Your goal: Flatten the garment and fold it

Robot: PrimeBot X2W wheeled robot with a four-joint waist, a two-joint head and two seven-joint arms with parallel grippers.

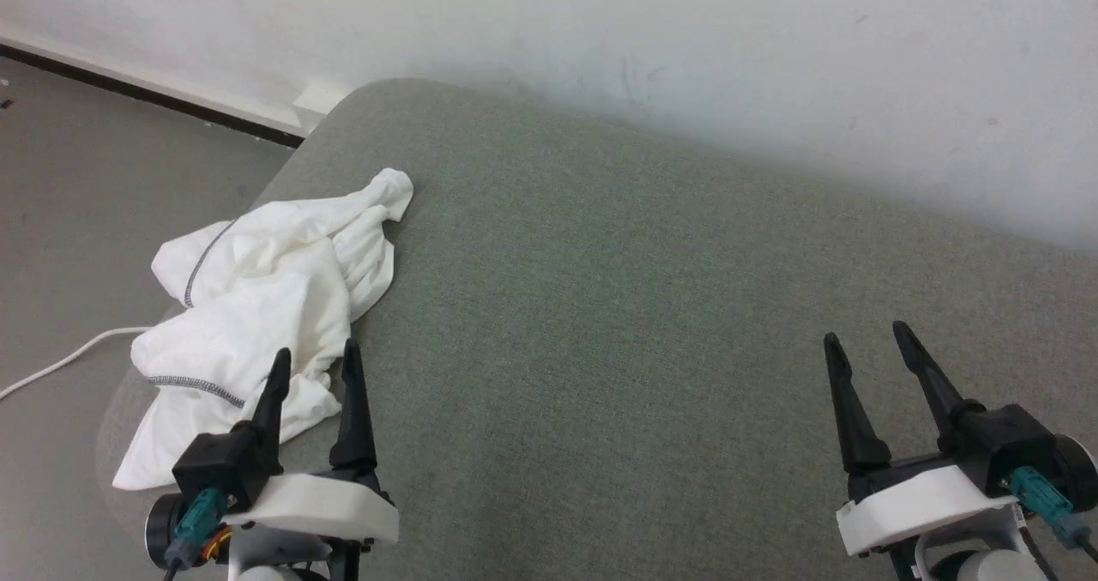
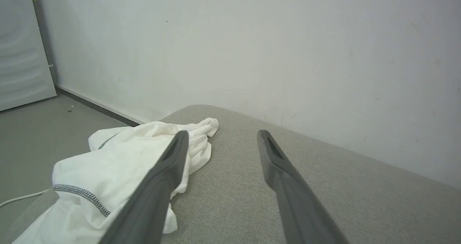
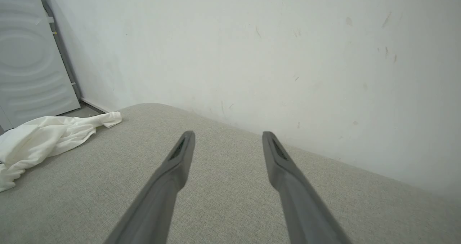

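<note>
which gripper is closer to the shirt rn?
Left. The left gripper is open at the near edge of the shirt; the right gripper is open far off to its right across the cushion.

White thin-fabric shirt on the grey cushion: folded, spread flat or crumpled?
Crumpled: the white shirt lies bunched in uneven wrinkles at the left edge of the grey cushion.

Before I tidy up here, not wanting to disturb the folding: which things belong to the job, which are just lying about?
For the job: garment, crumpled at the left edge of the grey padded surface; left gripper and right gripper, both open and empty.
Lying about: white cable on the floor; white ribbed panel by the wall.
</note>
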